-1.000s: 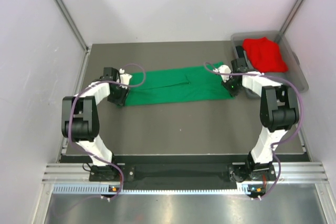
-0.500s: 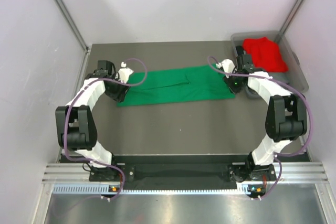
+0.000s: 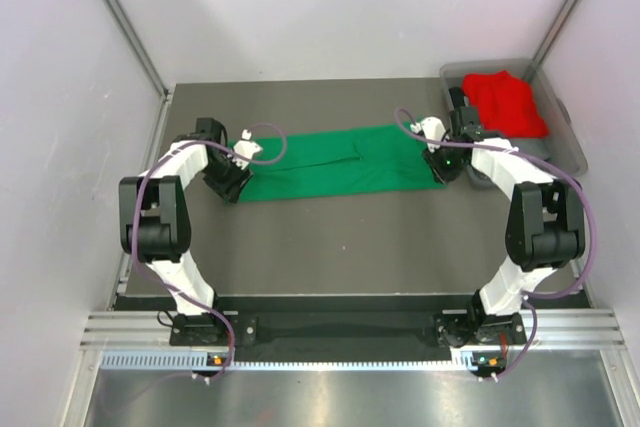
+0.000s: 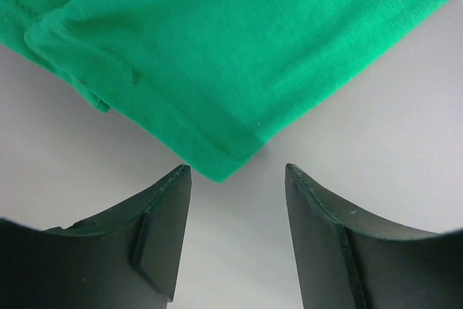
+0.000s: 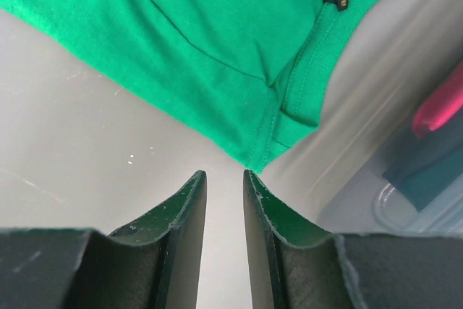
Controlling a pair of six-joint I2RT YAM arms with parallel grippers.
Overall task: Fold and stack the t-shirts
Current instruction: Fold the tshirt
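At the left end of the bright green cloth t-shirt (image 3: 330, 162), the left gripper (image 4: 235, 179) sits low over the dark grey table (image 3: 340, 237). Its fingers are spread apart and grasp nothing; the hemmed corner of the shirt lies just ahead of the gap. The green shirt itself lies flat as a long band, already folded lengthwise as far as we can judge, so we rate the first fold as done and the crosswise folds as outstanding. At its right end, the right gripper (image 5: 224, 179) is likewise empty, its fingers parted by only a narrow gap, with the collar-side corner just in front of them. Right of the green shirt and beyond it, the bright red cloth t-shirt (image 3: 508, 102) lies crumpled in the clear plastic bin (image 3: 570, 147). It is unfolded; stacking has not begun.
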